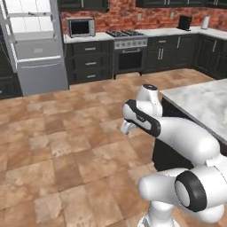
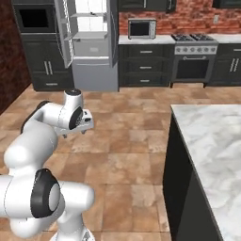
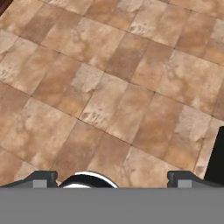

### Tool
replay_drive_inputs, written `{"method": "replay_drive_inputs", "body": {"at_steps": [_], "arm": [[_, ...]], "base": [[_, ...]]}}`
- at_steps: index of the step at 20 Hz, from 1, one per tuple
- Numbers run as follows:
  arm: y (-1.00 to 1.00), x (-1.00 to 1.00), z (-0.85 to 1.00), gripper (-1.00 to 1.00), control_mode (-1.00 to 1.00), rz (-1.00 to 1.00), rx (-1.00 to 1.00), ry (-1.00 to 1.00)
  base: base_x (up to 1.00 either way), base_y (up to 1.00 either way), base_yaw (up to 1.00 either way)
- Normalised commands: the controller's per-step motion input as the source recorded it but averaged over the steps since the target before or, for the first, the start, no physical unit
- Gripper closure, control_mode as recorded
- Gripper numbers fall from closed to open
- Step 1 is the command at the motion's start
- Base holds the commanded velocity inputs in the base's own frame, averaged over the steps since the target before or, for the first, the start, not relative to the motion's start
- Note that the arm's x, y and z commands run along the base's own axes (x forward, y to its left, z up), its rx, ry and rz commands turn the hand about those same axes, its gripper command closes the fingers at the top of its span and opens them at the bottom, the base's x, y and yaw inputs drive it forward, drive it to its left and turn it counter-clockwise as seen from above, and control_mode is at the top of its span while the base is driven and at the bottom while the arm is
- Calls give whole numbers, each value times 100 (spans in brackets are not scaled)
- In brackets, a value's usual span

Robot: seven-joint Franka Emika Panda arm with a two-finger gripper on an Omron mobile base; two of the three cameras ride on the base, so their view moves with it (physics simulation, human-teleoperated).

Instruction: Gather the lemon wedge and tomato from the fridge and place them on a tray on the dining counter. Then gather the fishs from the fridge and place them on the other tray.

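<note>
Between fridge and dining counter, nothing in hand

Our gripper (image 3: 112, 177) hangs spread wide and empty over the floor tiles; the fridge (image 2: 92, 44) stands open across the room, its contents too small to tell. We judge the tomato slippery and soft: pinch lightly across its middle.

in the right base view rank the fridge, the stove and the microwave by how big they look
1. Fridge, tallest by far, running past the top edge.
2. Stove, clearly smaller.
3. Microwave, smallest.
All three stand along the far wall, so nearness hardly skews this order.
</note>
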Motion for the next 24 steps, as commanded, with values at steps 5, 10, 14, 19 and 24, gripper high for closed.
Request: {"method": "replay_drive_inputs", "body": {"at_steps": [5, 10, 14, 19, 24], "arm": [[0, 0, 0, -100, 100, 0, 0, 0], [0, 0, 0, -100, 100, 0, 0, 0], [0, 0, 0, -100, 100, 0, 0, 0], [0, 0, 0, -100, 100, 0, 0, 0], [0, 0, 0, -100, 100, 0, 0, 0]], "base": [[81, 73, 0], [75, 75, 0], [68, 57, 0], [66, 53, 0], [69, 50, 0]]}}
